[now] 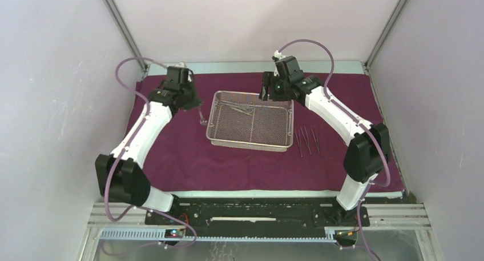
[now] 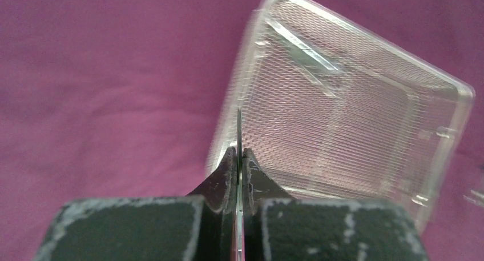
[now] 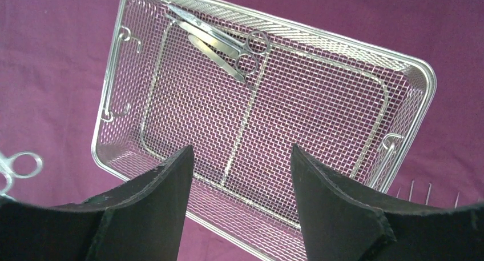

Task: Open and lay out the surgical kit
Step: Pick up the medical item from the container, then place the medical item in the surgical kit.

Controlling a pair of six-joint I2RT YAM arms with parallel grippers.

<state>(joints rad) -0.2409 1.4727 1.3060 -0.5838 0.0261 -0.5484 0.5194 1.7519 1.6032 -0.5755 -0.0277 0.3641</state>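
Observation:
The maroon cloth wrap [image 1: 182, 152] lies spread flat over the table. The silver mesh tray [image 1: 284, 129] stands on its middle. Scissors [image 3: 242, 47] and slim tweezers [image 3: 214, 52] lie together in the tray's far left corner. Several thin steel tools [image 1: 307, 140] lie side by side on the cloth right of the tray. My left gripper [image 2: 238, 151] hangs left of the tray, shut on a thin steel instrument [image 2: 238, 127] seen edge-on; its ring handles [image 3: 21, 165] show in the right wrist view. My right gripper [image 3: 241, 149] hovers open over the tray's far edge, empty.
Grey enclosure walls with metal posts [image 1: 122, 29] close in the left, back and right sides. The cloth's near edge [image 1: 257, 189] ends just before the arms' base rail [image 1: 257, 218]. The tray has small wire handles [image 3: 120, 72] on its short sides.

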